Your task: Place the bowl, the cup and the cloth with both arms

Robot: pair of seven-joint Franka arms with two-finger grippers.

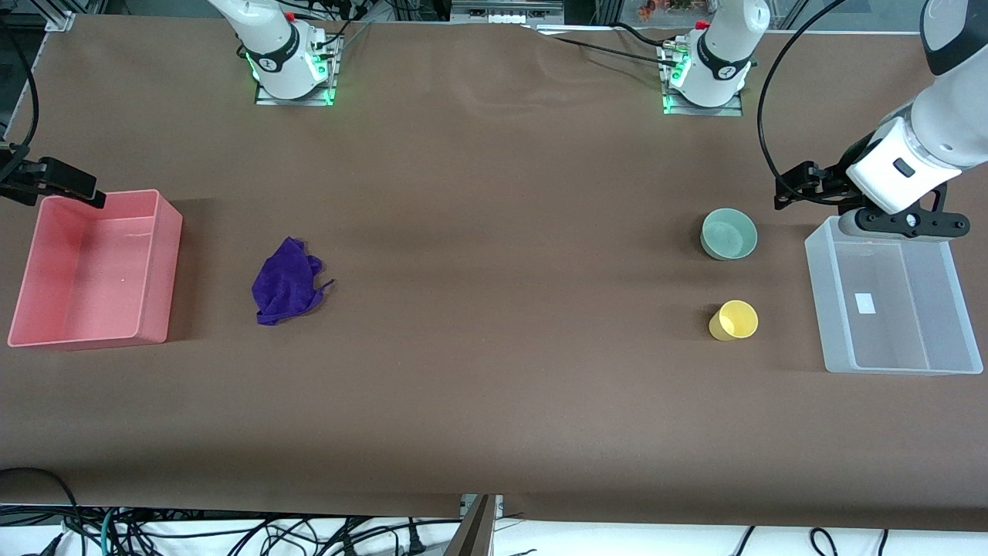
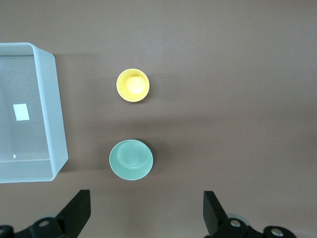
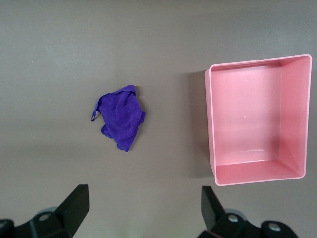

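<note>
The mint-green bowl stands upright toward the left arm's end of the table. The yellow cup stands nearer to the camera than the bowl. Both show in the left wrist view, the bowl and the cup. The purple cloth lies crumpled toward the right arm's end and also shows in the right wrist view. My left gripper is open and empty, up over the table short of the bowl; its own view shows it too. My right gripper is open and empty up over bare table, as its own view also shows.
An empty clear plastic bin stands beside the bowl and cup at the left arm's end and shows in the left wrist view. An empty pink bin stands beside the cloth at the right arm's end and shows in the right wrist view.
</note>
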